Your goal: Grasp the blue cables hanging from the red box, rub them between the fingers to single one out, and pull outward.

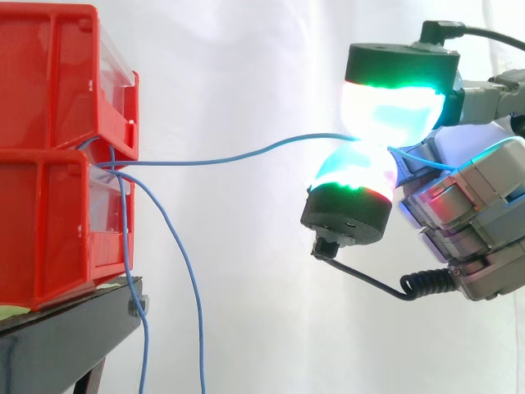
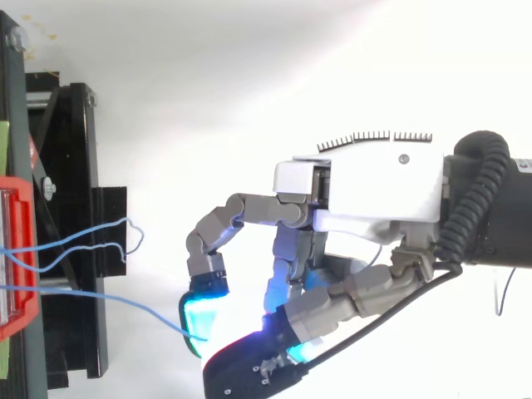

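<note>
Two red bins (image 1: 57,156) are stacked on a black stand at the left. Thin blue cables come out of the gap between them. One blue cable (image 1: 238,154) runs nearly level to the right, drawn out to my hand (image 1: 467,205). There it is pinched between two glowing fingertips (image 1: 385,111), one above and one below. In the top view the same cable (image 2: 125,301) reaches the cyan pad of my hand (image 2: 374,187). One loop of blue cable hangs loose down past the stand.
The black stand (image 1: 74,336) carries the bins at the lower left; its frame (image 2: 71,249) is at the left edge from above. A white curtain is behind everything. Open space lies between the bins and my hand.
</note>
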Robot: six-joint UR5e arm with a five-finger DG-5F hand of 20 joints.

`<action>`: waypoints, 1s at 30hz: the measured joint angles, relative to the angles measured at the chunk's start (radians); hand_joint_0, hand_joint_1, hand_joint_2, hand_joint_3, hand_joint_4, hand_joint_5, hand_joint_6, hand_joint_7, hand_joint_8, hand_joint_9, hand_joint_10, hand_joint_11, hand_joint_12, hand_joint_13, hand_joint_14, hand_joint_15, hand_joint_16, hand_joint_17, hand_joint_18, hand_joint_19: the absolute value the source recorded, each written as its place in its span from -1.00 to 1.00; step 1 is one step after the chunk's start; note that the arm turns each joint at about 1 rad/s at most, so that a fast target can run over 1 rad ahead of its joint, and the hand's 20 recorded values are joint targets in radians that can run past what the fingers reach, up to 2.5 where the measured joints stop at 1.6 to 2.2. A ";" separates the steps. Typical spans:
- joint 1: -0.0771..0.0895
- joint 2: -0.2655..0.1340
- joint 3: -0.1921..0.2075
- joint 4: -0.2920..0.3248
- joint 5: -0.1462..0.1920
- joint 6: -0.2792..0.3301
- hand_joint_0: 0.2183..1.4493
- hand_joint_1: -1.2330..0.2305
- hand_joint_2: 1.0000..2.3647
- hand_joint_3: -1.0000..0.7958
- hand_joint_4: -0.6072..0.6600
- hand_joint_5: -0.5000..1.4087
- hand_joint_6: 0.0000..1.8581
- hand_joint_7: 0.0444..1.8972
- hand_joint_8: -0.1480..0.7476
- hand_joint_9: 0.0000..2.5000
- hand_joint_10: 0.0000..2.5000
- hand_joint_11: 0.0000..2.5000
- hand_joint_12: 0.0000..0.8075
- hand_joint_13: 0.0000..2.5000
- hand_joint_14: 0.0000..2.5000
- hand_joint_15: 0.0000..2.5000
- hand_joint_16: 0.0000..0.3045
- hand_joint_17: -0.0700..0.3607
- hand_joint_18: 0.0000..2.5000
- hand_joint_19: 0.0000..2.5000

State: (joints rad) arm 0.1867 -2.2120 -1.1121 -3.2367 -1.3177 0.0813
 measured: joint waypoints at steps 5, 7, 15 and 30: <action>0.000 0.000 0.000 0.000 0.000 0.000 -0.34 -0.34 -0.96 0.01 0.06 -0.62 -0.03 0.20 0.13 0.12 -0.99 -0.07 -0.27 0.17 -0.28 0.08 -0.73 -0.24 0.17 0.48; 0.000 0.000 0.000 0.000 0.000 0.000 -0.34 -0.34 -0.96 0.01 0.06 -0.62 -0.03 0.20 0.13 0.12 -0.99 -0.08 -0.26 0.17 -0.27 0.07 -0.73 -0.24 0.17 0.48; 0.000 0.000 0.000 0.000 0.000 0.000 -0.34 -0.35 -0.96 0.02 0.04 -0.61 -0.02 0.19 0.11 0.16 -0.99 -0.07 -0.28 0.19 -0.29 0.09 -0.72 -0.23 0.19 0.45; 0.000 0.000 0.000 0.000 0.001 0.000 -0.32 -0.35 -0.97 0.02 0.05 -0.61 -0.03 0.24 0.07 0.21 -0.99 -0.03 -0.34 0.21 -0.28 0.10 -0.75 -0.28 0.23 -0.18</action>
State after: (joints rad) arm 0.1864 -2.2120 -1.1122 -3.2367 -1.3163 0.0813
